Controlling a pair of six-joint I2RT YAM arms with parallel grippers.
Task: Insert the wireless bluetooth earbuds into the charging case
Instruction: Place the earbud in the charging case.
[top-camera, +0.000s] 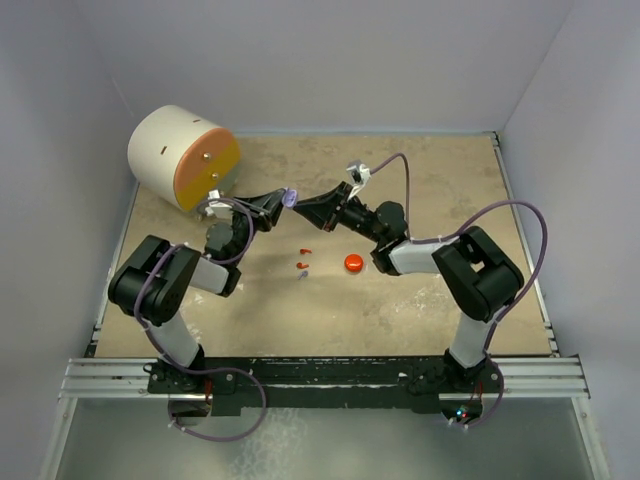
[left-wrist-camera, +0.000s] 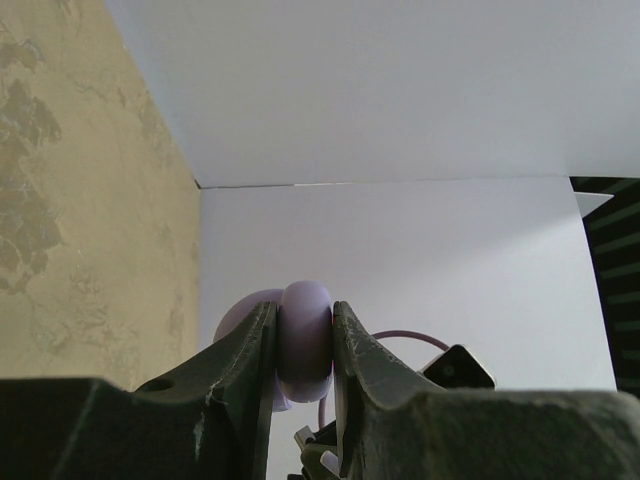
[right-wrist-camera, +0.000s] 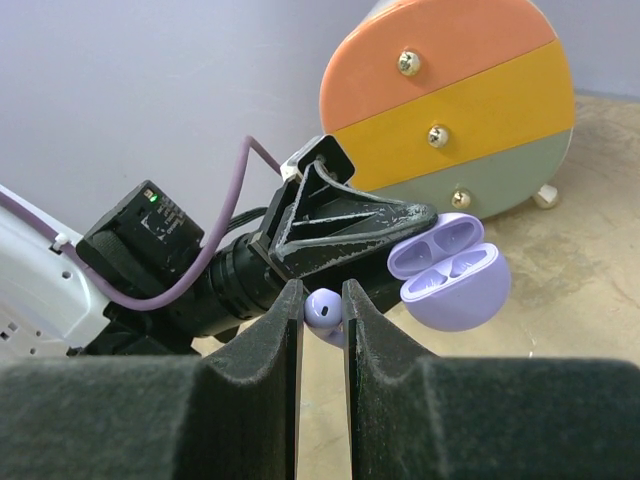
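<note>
While two red earbuds (top-camera: 305, 250) and one grey-lavender bud (top-camera: 303, 274) lie on the table (top-camera: 420, 310) w/ a red-orange disc (top-camera: 353, 262), R pincer (right-wrist-camera: 322, 292) pinches a lavender earbud (right-wrist-camera: 322, 309) beside the open case (right-wrist-camera: 455, 292) (lid up), clamped in L pincer (left-wrist-camera: 305, 335).

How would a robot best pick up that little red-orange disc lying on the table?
Probably by its round edge, coming from straight above. The red-orange disc lies flat on the table and shows a full round outline to the overhead camera. With bare surface all around it, two fingers could straddle opposite sides and close across its width.
</note>
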